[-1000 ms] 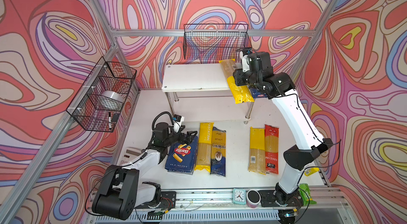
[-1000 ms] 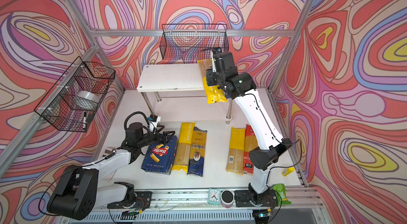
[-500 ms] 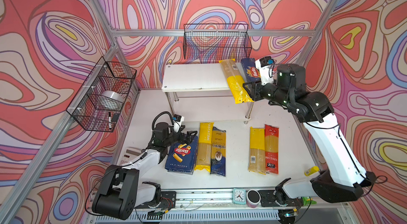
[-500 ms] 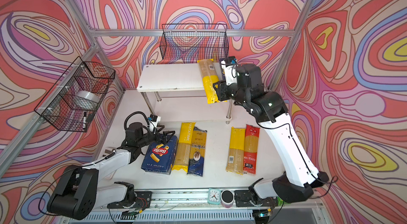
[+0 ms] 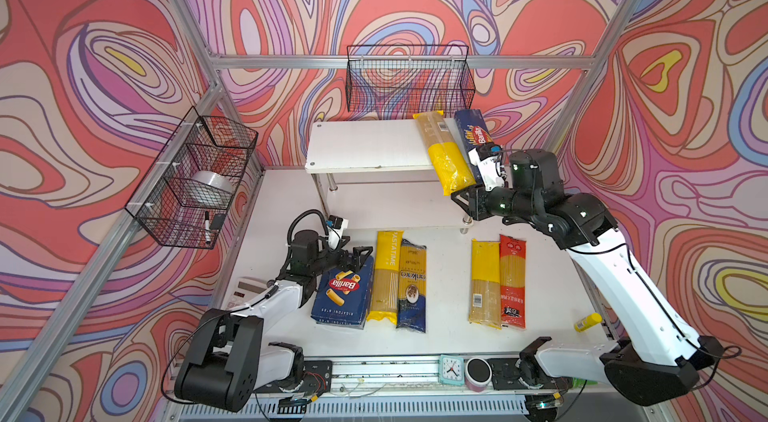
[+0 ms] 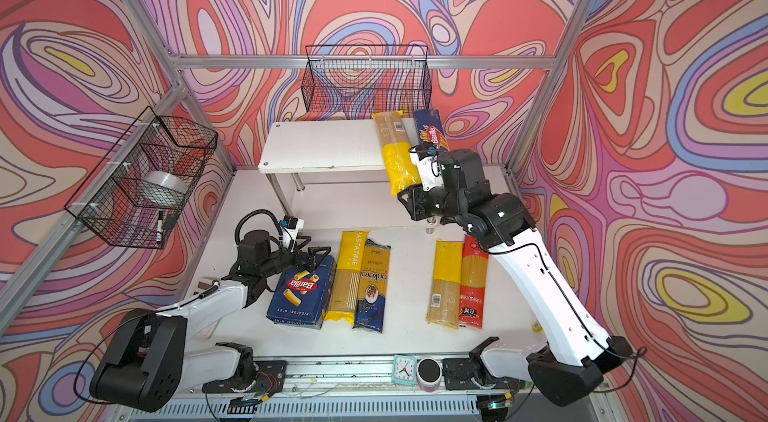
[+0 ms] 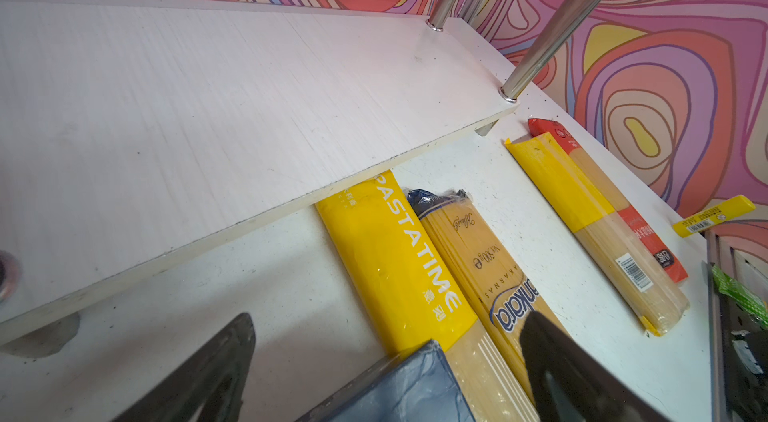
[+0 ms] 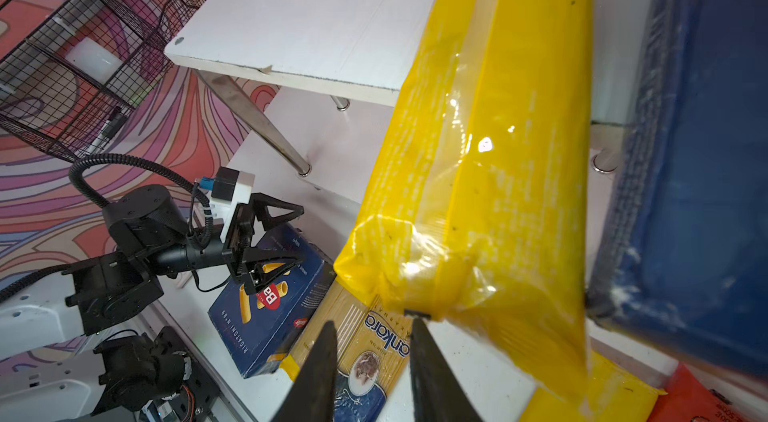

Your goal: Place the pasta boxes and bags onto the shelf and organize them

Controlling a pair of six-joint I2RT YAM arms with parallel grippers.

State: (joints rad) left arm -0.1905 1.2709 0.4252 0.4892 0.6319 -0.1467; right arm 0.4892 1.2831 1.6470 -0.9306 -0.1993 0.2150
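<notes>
Backing off from the shelf (image 5: pixel 365 146), my right gripper (image 5: pixel 457 196) is narrowing to nearly together and empty just below the overhanging yellow bag (image 5: pixel 446 154), perhaps so I can nudge it fully aboard.

Right claw (image 8: pixel 372 326) raised with jaws nearly together; left claw (image 7: pixel 386 341) low, jaws spread.
</notes>
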